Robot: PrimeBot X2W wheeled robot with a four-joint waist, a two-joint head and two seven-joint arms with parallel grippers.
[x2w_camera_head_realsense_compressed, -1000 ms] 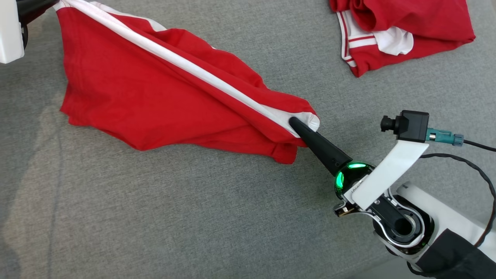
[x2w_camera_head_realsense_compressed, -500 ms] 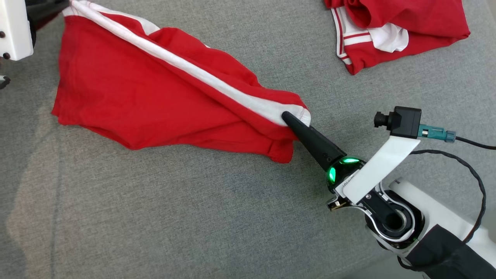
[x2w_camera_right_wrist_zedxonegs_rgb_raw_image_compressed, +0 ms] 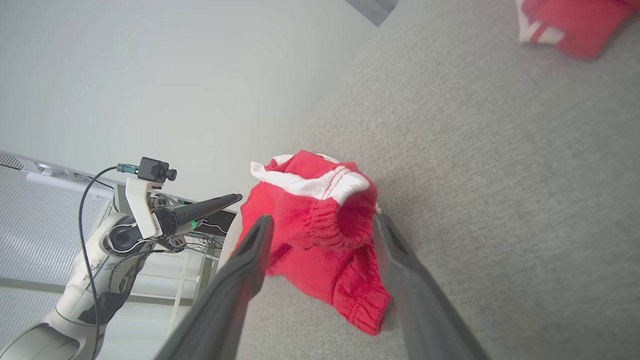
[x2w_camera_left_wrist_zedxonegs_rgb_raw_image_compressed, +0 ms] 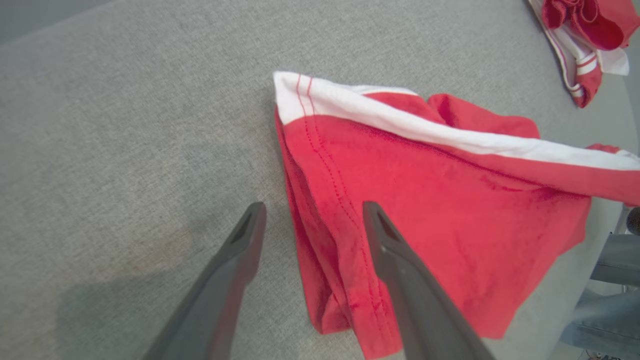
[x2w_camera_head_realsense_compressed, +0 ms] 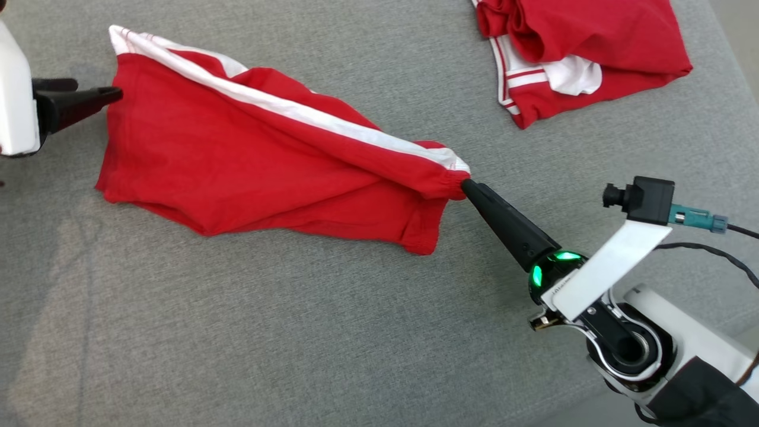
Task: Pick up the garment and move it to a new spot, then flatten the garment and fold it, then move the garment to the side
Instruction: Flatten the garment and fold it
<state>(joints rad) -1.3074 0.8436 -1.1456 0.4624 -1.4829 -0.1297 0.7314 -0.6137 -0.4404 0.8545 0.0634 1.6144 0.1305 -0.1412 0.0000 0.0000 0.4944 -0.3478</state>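
Observation:
The garment (x2w_camera_head_realsense_compressed: 255, 160), red shorts with a white side stripe, lies stretched and creased on the grey cushion (x2w_camera_head_realsense_compressed: 296, 332). My left gripper (x2w_camera_head_realsense_compressed: 101, 90) stands open just off the garment's left white-banded corner. In the left wrist view the left gripper (x2w_camera_left_wrist_zedxonegs_rgb_raw_image_compressed: 315, 210) is open above the garment's (x2w_camera_left_wrist_zedxonegs_rgb_raw_image_compressed: 425, 200) hem edge, gripping nothing. My right gripper (x2w_camera_head_realsense_compressed: 465, 187) touches the gathered right end. In the right wrist view the right gripper (x2w_camera_right_wrist_zedxonegs_rgb_raw_image_compressed: 322, 220) is open, and the garment's (x2w_camera_right_wrist_zedxonegs_rgb_raw_image_compressed: 310, 220) elastic end sits loose between its fingers.
A second red and white garment (x2w_camera_head_realsense_compressed: 581, 53) lies crumpled at the far right of the cushion. The cushion's edge (x2w_camera_head_realsense_compressed: 735, 53) runs close to the right of it. Bare grey fabric spreads in front of the shorts.
Both grippers have opened and let go of the garment, which now rests on the cushion. The left gripper has drawn back from its corner. The head camera has shifted.

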